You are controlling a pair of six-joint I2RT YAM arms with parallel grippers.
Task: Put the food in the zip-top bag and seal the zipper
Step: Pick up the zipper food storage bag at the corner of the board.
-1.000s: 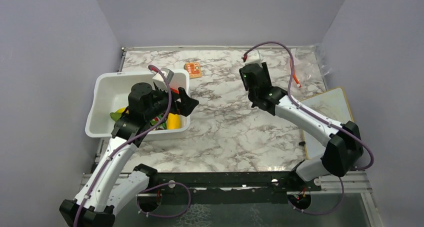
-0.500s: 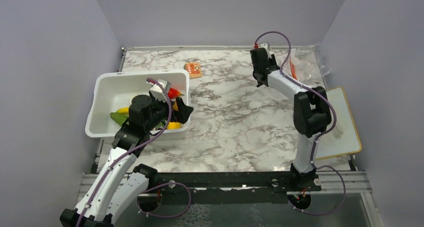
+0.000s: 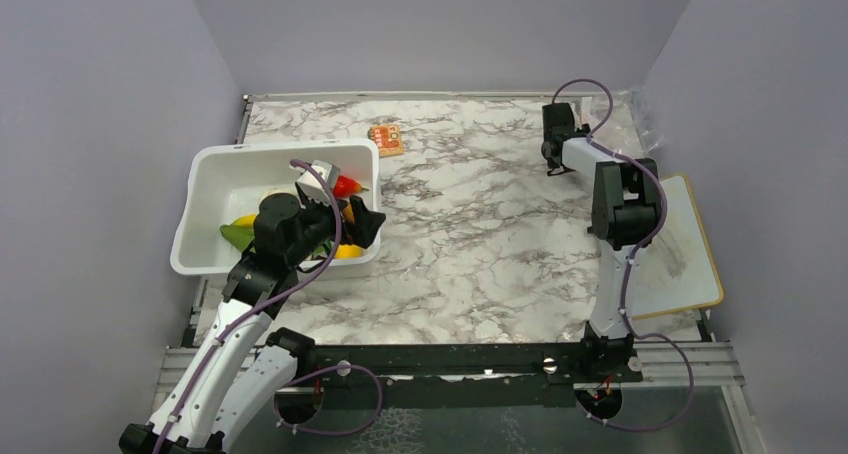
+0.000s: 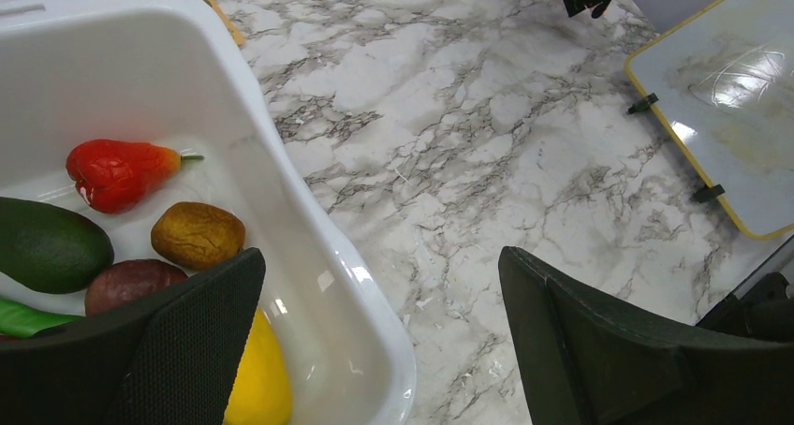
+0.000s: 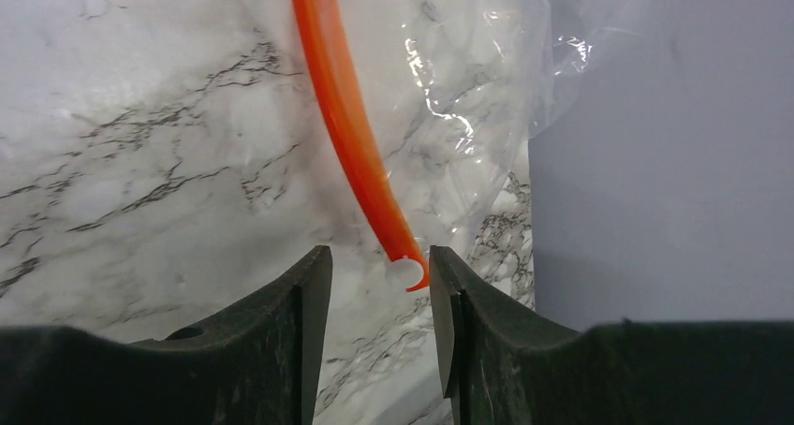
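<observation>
Securing the bag: right gripper (image 5: 379, 285) jaws, part-spread astride the zip-top bag's (image 5: 487, 97) zipper (image 5: 346, 116) end, likely must pinch next; left gripper (image 4: 379, 256) jaws gape over the white tub (image 4: 309, 247).

Bright, even, diffuse light from overhead in all three views. Only weak, soft shadows on the marble surface (image 3: 470, 244), close beside the white tub (image 3: 280, 148). Small white glare spots on the crumpled clear zip-top bag (image 5: 487, 88); a pale sheen on the tub's glossy inner wall and on the yellow-edged board (image 4: 730, 116). Sharp in the middle of both wrist views; soft and out of focus at the bottom, on the dark fingers (image 4: 599, 350) of the left hand (image 4: 381, 266) and the right hand (image 5: 379, 280). Slightly grainy from above.
</observation>
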